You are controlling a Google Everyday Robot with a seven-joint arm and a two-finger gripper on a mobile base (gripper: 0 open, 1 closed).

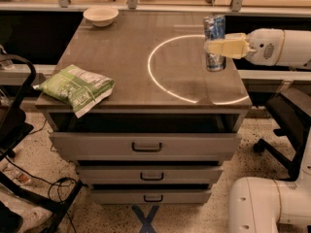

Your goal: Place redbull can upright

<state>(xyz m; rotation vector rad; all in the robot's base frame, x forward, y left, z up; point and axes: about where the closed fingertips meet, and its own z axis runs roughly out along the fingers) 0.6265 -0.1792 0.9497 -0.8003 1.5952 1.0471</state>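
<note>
In the camera view, my gripper [214, 46] reaches in from the right over the far right part of the table [146, 38], at the end of my white arm [279, 47]. My pale yellow fingers [229, 47] are clamped across the middle of the redbull can [214, 29], so my jaws are closed on it. The can stands upright in my hold, silver top up, blue and silver body showing above and below the fingers. Its base is still above the tabletop, at the upper right of the bright light ring [154, 81] cast on the surface.

Well apart from the can, a green snack bag [75, 87] lies flat at the near left corner of the table, overhanging the edge. A white bowl [100, 15] sits at the far left corner. Below the tabletop are three drawers, the top drawer [146, 147] pulled slightly out. Part of my white arm [262, 208] shows at the lower right, above the speckled floor.
</note>
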